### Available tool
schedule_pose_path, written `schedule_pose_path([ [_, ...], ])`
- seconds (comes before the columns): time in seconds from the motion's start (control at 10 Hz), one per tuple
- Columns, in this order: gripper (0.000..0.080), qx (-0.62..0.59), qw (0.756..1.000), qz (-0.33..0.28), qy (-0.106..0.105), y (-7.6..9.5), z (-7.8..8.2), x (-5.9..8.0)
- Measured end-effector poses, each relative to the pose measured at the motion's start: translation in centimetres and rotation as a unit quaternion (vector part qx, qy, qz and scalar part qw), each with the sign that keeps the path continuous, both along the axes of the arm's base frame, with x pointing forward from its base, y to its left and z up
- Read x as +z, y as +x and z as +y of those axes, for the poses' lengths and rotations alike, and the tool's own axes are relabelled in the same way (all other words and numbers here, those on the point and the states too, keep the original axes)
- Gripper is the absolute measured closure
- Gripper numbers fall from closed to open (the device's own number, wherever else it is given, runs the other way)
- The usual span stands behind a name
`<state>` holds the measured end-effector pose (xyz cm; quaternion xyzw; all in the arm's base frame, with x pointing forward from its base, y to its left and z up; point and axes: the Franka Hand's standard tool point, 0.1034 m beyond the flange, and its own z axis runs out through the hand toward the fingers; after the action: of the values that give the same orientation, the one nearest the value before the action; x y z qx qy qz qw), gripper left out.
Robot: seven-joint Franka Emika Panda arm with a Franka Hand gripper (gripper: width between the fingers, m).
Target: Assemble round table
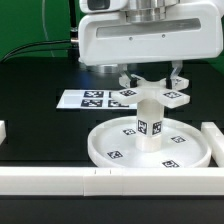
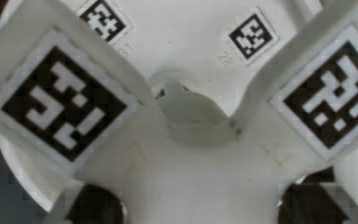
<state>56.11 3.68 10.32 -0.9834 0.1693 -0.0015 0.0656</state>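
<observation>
The large round rimmed disc [image 1: 110,140] lies on the black table. The short thick post [image 1: 150,125] stands upright at its middle. The small cross-shaped piece [image 1: 150,94] sits on top of the post, its tagged arms spread out. My gripper [image 1: 151,82] comes straight down over it, one finger on each side, shut on the cross-shaped piece. In the wrist view the cross-shaped piece [image 2: 185,110] fills the picture, with two big tags on its arms. My gripper [image 2: 197,205] has its dark fingers [image 2: 91,200] pressed against both sides of the piece's middle, between the arms. The disc [image 2: 176,25] shows beyond it.
The marker board [image 1: 88,99] lies flat behind the disc, toward the exterior view's left. A long white rail [image 1: 60,182] runs along the front edge. Another rail [image 1: 212,140] stands at the exterior view's right, and a short white end [image 1: 3,130] at its left.
</observation>
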Motion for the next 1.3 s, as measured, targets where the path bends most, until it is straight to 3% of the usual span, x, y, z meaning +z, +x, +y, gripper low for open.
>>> schedule_pose_path([
  [0.7, 0.0364, -0.228, 0.973, 0.013, 0.008, 0.32, -0.02, 0.00],
  [1.0, 0.0364, -0.366, 0.930, 0.024, 0.033, 0.28, 0.01, -0.04],
  [1.1, 0.0364, -0.430, 0.901, 0.028, 0.042, 0.18, 0.07, -0.06],
  [1.3, 0.0364, -0.490, 0.870, 0.034, 0.048, 0.24, 0.09, -0.03],
])
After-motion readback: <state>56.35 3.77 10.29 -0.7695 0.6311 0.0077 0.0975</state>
